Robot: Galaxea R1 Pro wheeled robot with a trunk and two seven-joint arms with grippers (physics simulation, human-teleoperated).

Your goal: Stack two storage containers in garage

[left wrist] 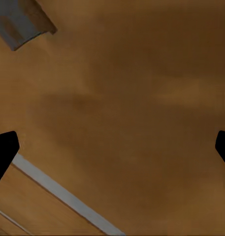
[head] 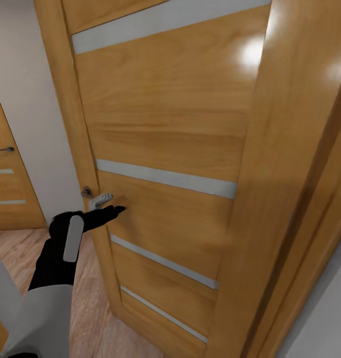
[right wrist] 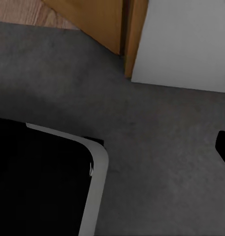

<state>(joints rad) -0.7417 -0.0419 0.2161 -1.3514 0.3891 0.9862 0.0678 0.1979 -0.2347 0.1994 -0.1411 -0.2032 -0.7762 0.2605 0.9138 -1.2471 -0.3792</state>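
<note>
Wood plank floor (head: 91,308) w/ white wall (head: 36,99) behind; wooden door (head: 165,124) w/ pale horizontal strips stands right in front, silver handle (head: 100,200) at its edge. Left gripper (head: 113,211) reaches just under handle, nearly touching door; in left wrist view fingertips (left wrist: 4,152) sit wide apart. Right wrist view: grey concrete floor (right wrist: 156,123), door base, white wall; right gripper's state can't tell. No containers here.

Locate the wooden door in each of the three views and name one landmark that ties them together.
Head view: the wooden door spans most of the picture, with the left end effector reaching just below its handle.
Left wrist view: its panel is seen close up.
Right wrist view: a door edge above grey floor.
Shared landmark: the door itself.
</note>
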